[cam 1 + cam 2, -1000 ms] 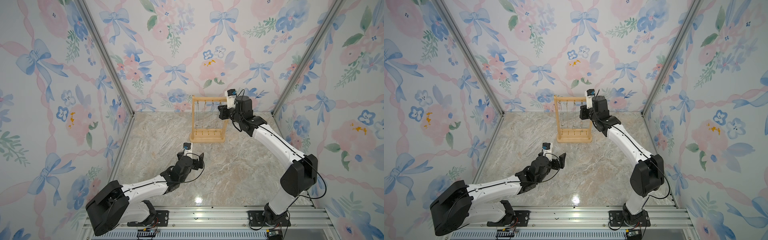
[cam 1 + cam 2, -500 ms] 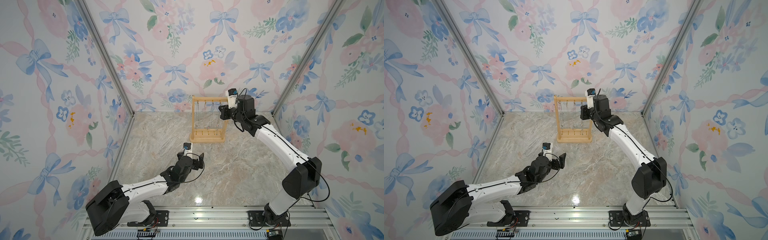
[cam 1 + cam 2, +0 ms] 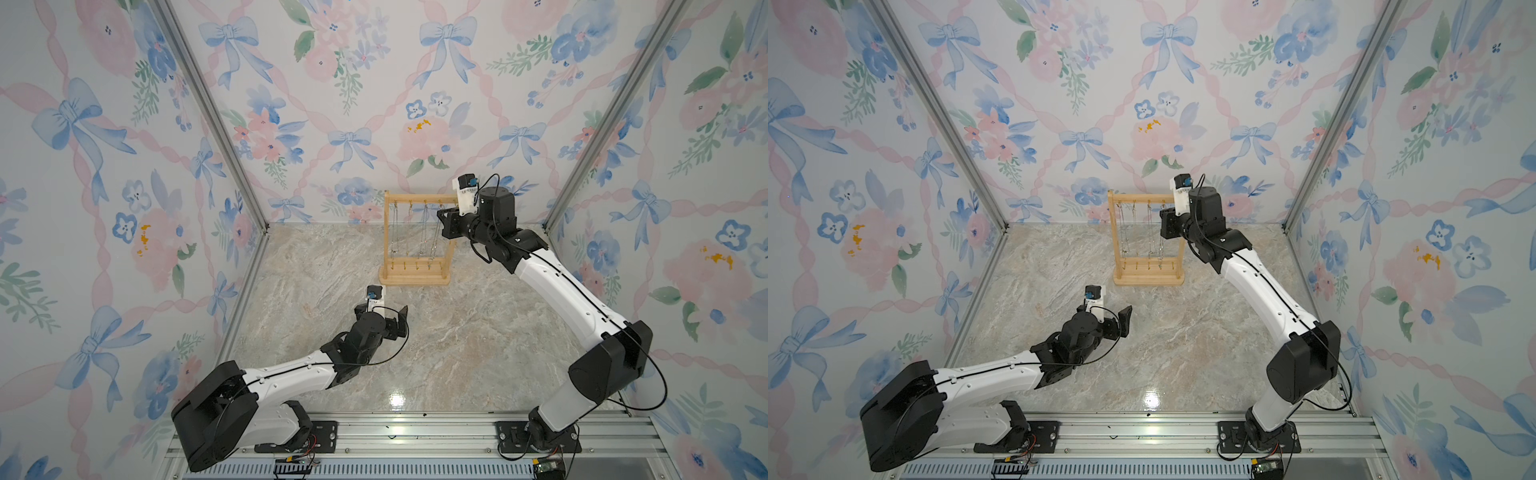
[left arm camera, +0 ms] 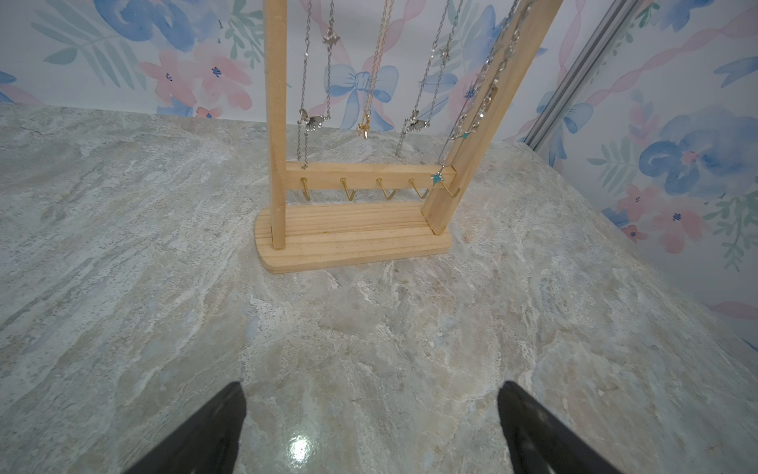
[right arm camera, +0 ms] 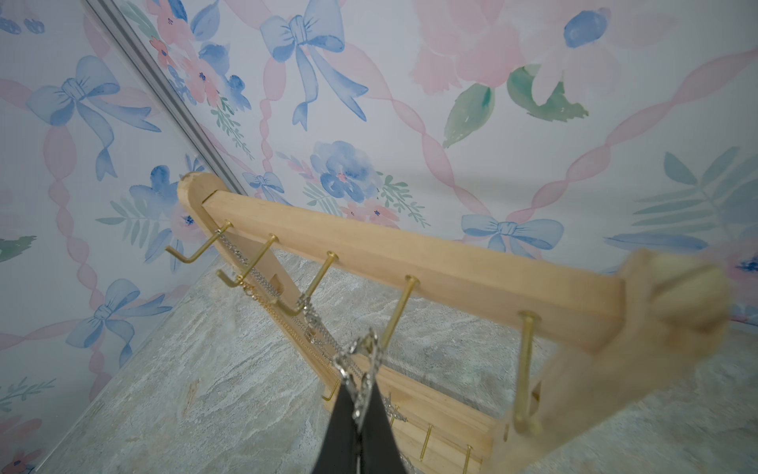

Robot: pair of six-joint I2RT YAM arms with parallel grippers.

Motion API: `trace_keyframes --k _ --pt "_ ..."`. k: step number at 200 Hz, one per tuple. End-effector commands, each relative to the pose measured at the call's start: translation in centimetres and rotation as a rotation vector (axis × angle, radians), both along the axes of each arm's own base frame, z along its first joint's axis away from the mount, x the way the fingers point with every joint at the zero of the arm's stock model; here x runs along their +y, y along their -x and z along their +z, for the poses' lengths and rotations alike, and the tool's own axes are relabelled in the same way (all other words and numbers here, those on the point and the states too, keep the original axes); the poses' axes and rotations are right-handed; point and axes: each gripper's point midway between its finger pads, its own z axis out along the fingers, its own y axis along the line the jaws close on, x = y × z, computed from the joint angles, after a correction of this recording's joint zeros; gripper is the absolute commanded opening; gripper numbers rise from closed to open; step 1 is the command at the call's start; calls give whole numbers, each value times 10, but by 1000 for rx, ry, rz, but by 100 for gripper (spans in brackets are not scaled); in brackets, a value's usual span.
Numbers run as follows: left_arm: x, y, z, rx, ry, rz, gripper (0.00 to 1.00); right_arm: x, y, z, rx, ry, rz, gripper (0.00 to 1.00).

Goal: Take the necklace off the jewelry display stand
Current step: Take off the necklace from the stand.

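The jewelry display stand (image 3: pixel 413 276) (image 3: pixel 1148 279) stands upright at twelve o'clock on the marble table (image 3: pixel 457 340), close to the flowered back wall; the right gripper (image 3: pixel 446 222) (image 3: pixel 1166 224) hangs at three o'clock of its top bar (image 5: pixel 410 254), fingers clenched on the necklace (image 5: pixel 361 357), a silver chain pinched just at the fingertips (image 5: pixel 342 406); in the right wrist view the loop sits right beside the tip of a gold hook (image 5: pixel 393 316), and I cannot tell whether it is on the hook or off it. The lower end of that chain, with a small teal star (image 4: pixel 438 177), trails down along the stand's post. Other chains (image 4: pixel 316 119) hang inside the frame, one of them gold (image 4: pixel 364 129). The left gripper (image 3: pixel 395 320) (image 4: pixel 369 394) waits at six o'clock of the stand, well apart from it, low over the table, jaws spread wide and grasping nothing.
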Motion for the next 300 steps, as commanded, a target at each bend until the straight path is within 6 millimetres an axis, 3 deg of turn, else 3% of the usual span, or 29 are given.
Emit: trace_keyframes --k 1,75,137,203,254,300 --pt "-2 3 7 -20 14 -18 98 4 13 33 -47 -51 29 0" --pt "-2 3 7 -22 16 -18 98 4 20 48 -60 -88 38 0" --pt "0 3 9 -29 16 -11 98 1 39 60 -86 -106 55 0" --pt "8 5 17 -57 20 9 98 -2 76 70 -101 -144 121 0" --pt "15 6 23 -84 19 22 98 0 112 66 -84 -169 214 0" --pt "17 12 35 -130 31 -3 98 11 146 50 -72 -171 315 0"
